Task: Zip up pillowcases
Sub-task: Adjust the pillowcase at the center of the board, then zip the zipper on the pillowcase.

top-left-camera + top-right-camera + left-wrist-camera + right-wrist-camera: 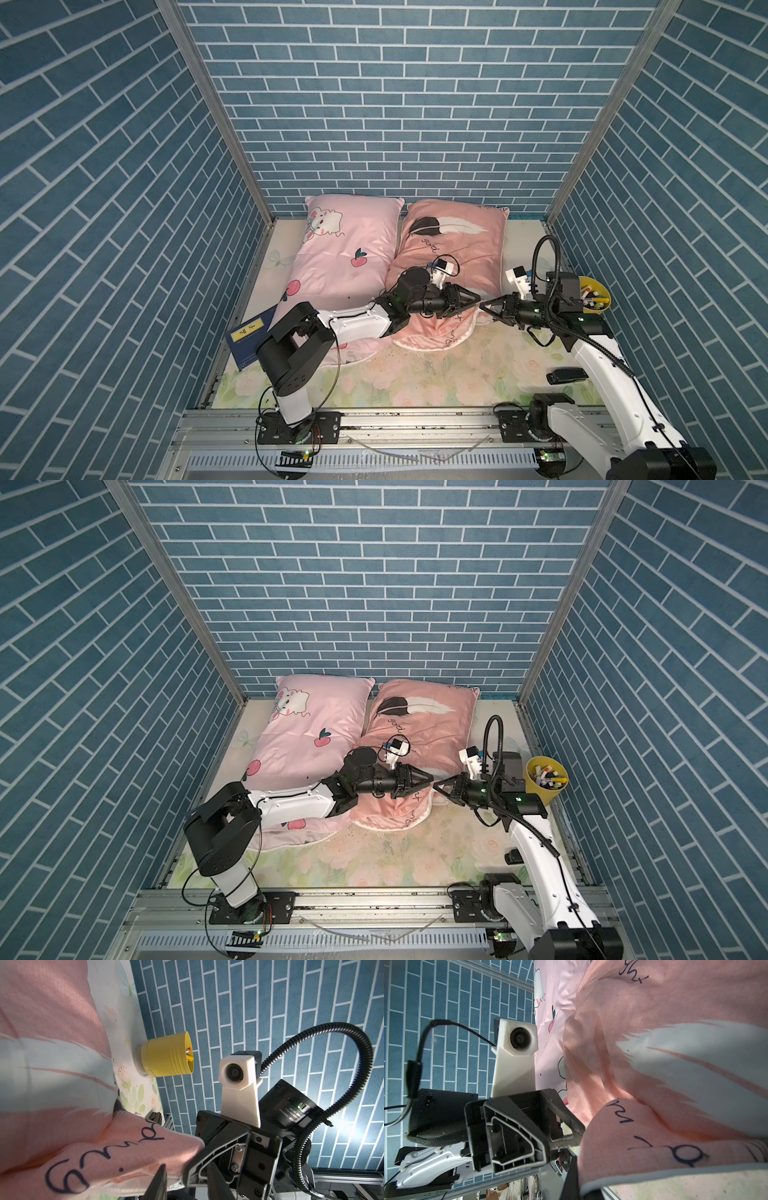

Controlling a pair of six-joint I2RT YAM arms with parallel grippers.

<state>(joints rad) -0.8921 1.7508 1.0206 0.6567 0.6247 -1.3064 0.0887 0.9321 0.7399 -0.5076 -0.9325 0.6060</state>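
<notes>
Where legible, reads "good" in dark script across the salmon pillowcase (457, 249) and "DAMIAO" on a right-arm motor (291, 1113). Lies touching the light pink pillowcase (340, 257) on a pale floral sheet (478, 374), far ends at the back; blue brick-pattern walls (395, 104) on three sides. Left gripper (478, 299) and right gripper (483, 306) tip to tip at the salmon pillowcase's near right corner. Left fingers (160, 1183) partly apart, white trim between; cannot tell whether clamped. Right fingers (220, 1126) closed together, against the corner fold.
</notes>
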